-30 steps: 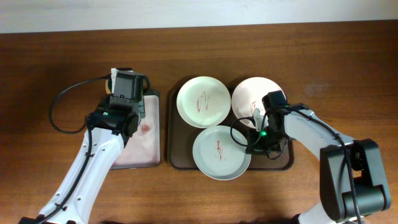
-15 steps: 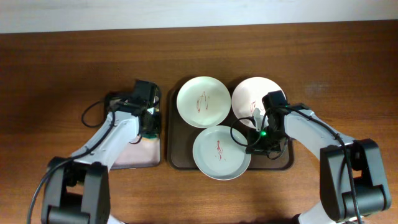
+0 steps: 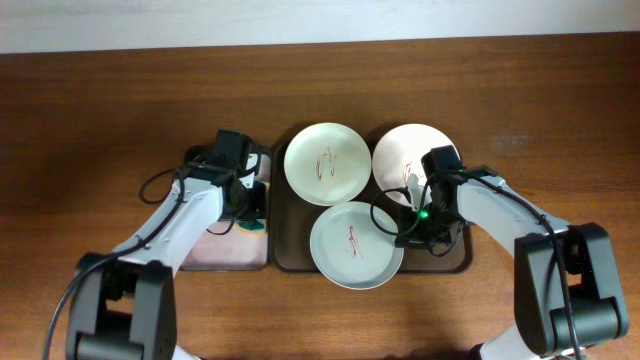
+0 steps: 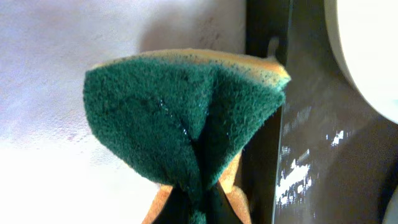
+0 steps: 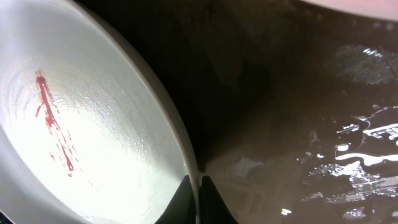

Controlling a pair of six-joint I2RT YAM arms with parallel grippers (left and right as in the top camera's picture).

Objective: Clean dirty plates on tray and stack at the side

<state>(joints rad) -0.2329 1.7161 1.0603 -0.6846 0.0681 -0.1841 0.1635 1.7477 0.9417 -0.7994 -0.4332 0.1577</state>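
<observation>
Sponge point(image 4: 180, 118) pinched at left wrist, plate point(image 5: 81, 124) at right

overhead: I saw bright, even light, soft shadows on the tabletop point(image 3: 100, 100), all sharp | my left wrist: sponge point(image 4: 180, 118) sharp, backdrop washed out pale | my right wrist: pale green plate point(image 5: 93, 124) gleamed, white glare patches on the tray point(image 5: 280, 81), near edge blurred
</observation>
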